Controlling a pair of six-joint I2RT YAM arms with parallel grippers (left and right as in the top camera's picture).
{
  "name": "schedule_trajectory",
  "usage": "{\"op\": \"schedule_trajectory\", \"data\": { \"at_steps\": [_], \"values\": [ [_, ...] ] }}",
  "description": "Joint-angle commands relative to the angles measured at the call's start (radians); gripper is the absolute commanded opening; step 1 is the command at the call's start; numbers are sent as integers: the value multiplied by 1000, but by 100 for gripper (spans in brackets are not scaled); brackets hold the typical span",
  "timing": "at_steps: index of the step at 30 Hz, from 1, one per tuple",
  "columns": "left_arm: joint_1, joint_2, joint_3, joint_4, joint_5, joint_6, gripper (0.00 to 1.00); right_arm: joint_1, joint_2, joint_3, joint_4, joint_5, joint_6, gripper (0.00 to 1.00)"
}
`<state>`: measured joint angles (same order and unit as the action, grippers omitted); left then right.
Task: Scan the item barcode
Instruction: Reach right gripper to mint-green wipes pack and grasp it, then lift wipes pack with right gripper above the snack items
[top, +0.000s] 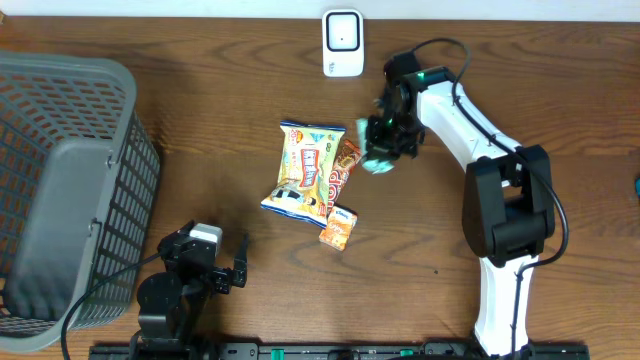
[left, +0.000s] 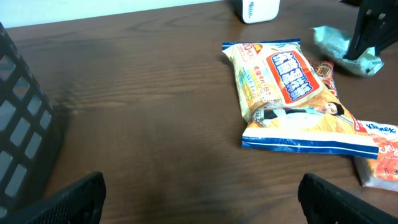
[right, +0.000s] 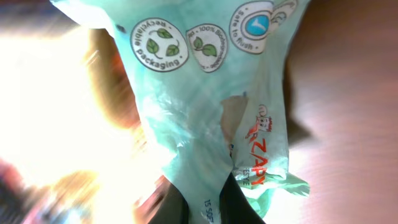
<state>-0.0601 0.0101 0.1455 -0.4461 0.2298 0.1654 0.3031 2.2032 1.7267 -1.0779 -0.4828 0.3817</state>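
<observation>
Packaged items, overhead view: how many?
4: yellow snack bag centre; red-orange packet beside it; orange Kleenex pack below it; teal wipes pack in right gripper. Basket may hide more.

Seen from overhead, a basket (top: 60, 180) stands at the left edge of the counter (top: 200, 120) and a scanner (top: 343, 42) at its far edge, with a snack bag (top: 303, 172) lying near the centre. A slim packet (top: 344, 165) touches the bag's right side and a tissue pack (top: 339, 228) its near right corner. Just right of the slim packet, a wipes pack (top: 378, 162) sits in the right end effector (top: 383, 150), while the left end effector (top: 222, 262) rests near the front edge, beside the basket
</observation>
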Motion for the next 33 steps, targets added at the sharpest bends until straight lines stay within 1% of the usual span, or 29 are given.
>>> {"op": "schedule_trajectory", "data": {
  "at_steps": [1, 6, 8, 10, 12, 15, 17, 19, 23, 25, 28, 29, 33],
  "values": [
    [-2, -6, -13, -21, -3, 14, 99, -6, -73, -9, -27, -429, -163, 1],
    [-2, -6, -13, -21, -3, 14, 98, -9, -110, -9, -69, -595, -241, 1],
    [-2, -6, -13, -21, -3, 14, 98, -9, -114, -9, -92, -735, -345, 1],
    [-2, -6, -13, -21, -3, 14, 98, -9, -114, -9, -134, -906, -491, 1],
    [-2, -6, -13, -21, -3, 14, 98, -8, -114, -10, -195, -995, -565, 2],
    [-2, -6, -13, -21, -3, 14, 99, -4, -114, -10, -299, -1058, -570, 2],
    [-2, -6, -13, -21, -3, 14, 98, 4, -114, -10, -391, -1078, -541, 1],
    [-2, -6, -13, -21, -3, 14, 98, 6, -114, -10, -432, -1079, -497, 1],
    [-2, -6, -13, -21, -3, 14, 99, 5, -114, -10, -508, -1079, -519, 1],
    [-2, -6, -13, -21, -3, 14, 98, 3, -114, -10, -509, -1079, -600, 1],
    [-2, -6, -13, -21, -3, 14, 98, 3, -114, -10, -509, -1071, -856, 1],
    [-2, -6, -13, -21, -3, 14, 98, 5, -114, -10, -516, -1062, -907, 1],
    [-2, -6, -13, -21, -3, 14, 98, 16, -114, -10, -598, -990, -1201, 1]
  ]
}}
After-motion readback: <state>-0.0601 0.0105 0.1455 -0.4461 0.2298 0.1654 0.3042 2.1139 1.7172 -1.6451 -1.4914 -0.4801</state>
